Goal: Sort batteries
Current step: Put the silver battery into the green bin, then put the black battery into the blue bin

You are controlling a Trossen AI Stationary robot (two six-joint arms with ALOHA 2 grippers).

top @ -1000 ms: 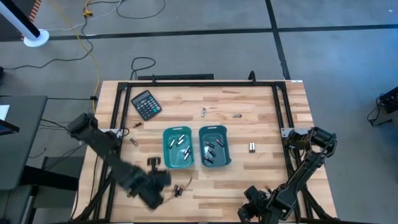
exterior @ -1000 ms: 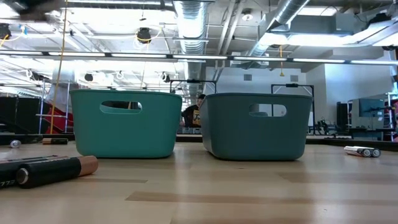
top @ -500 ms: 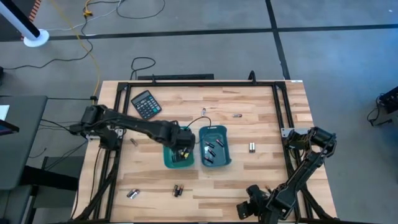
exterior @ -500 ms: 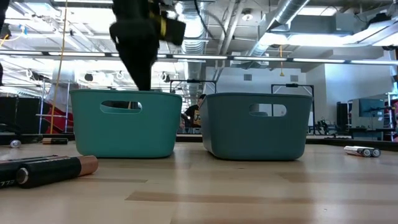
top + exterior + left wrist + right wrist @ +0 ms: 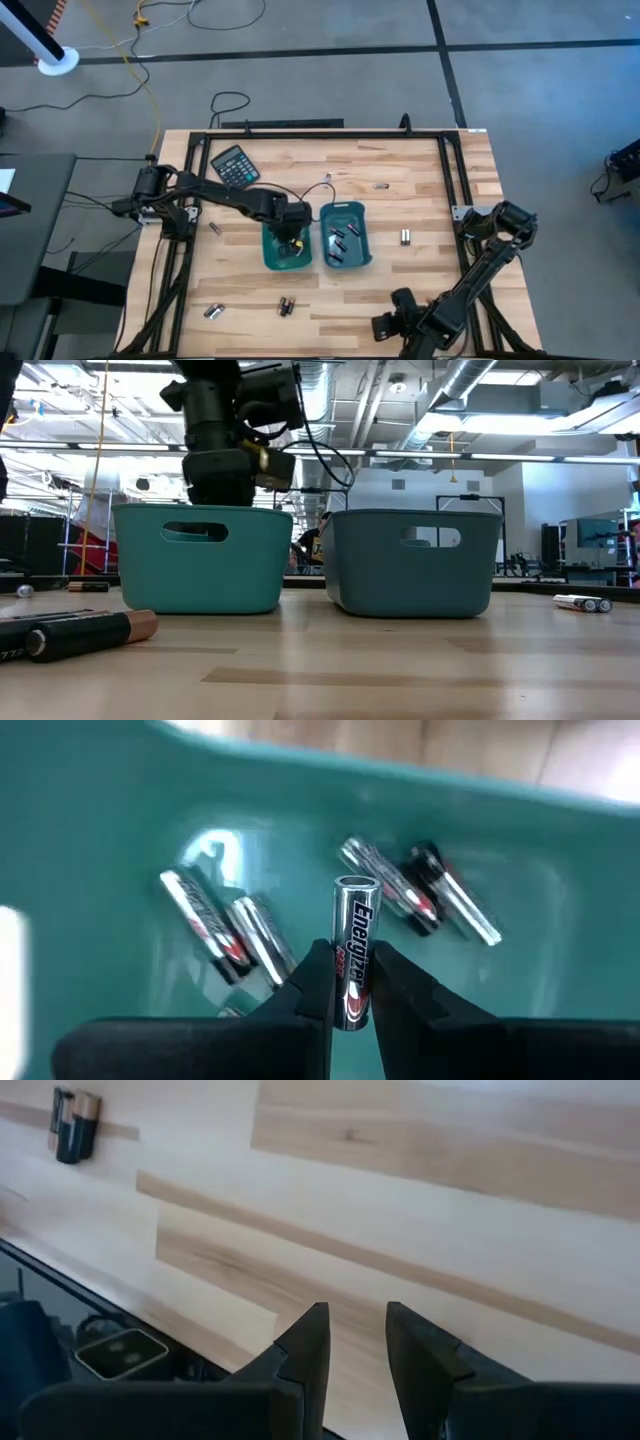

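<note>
left gripper [image 5: 347, 982]: pinched on silvery cylindrical battery [image 5: 353, 952], over left teal plastic bin [image 5: 272, 250] | right gripper [image 5: 352, 1342]: parted, holding nothing, well right of that bin | risk: upright cell released high may bounce out over bin's rim

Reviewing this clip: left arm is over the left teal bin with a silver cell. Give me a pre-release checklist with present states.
1. Left tool shut on the silver battery: ok.
2. Left tool over the left teal bin, not the right bin: ok.
3. Bin contents match: silvery cells lie below in the wrist view: ok.
4. Battery low enough to drop without bouncing out: cannot tell.
5. Right tool clear of the bins, open and empty at the table's near edge: ok.
6. Loose batteries left on the table: not ok, sorting unfinished.
</note>
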